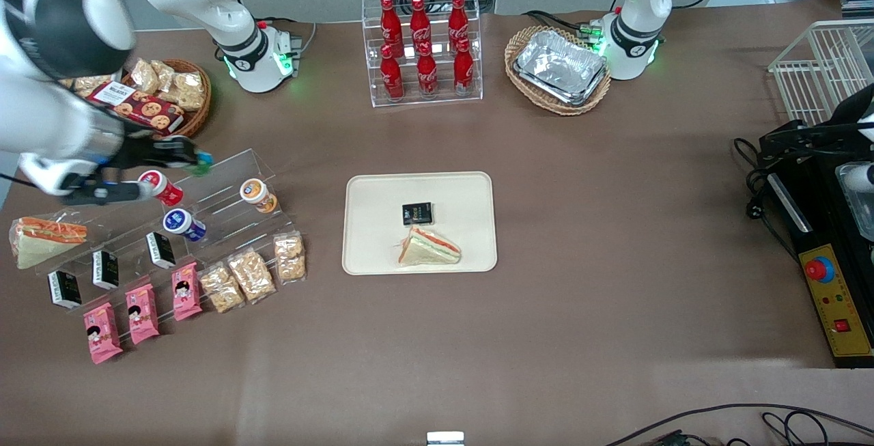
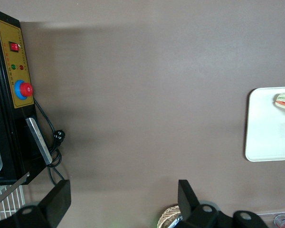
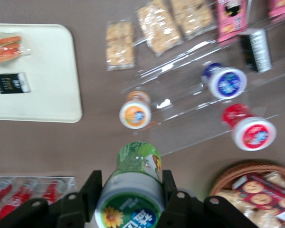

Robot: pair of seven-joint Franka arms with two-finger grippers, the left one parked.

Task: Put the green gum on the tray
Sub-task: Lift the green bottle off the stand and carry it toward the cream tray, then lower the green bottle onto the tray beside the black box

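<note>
The gripper hangs over the upper step of the clear acrylic rack at the working arm's end of the table, clenched on the green gum; in the right wrist view both fingers press the bottle's sides just under its white lid. In the front view only a green tip of the bottle shows past the fingertips. Just below and nearer the camera than the gripper lie the red gum and the blue gum, with the orange gum beside them toward the table's middle; all three rest on the rack, apart from the held bottle. A wicker basket of biscuits sits close by, farther from the camera than the gripper.

Toward the parked arm's end from the gripper, past the rack's edge, runs a strip of bare brown tabletop, then the tray. On the tray lie a small black packet and a wrapped sandwich, both about the middle; the strip nearest the gripper is bare up to its rim.
</note>
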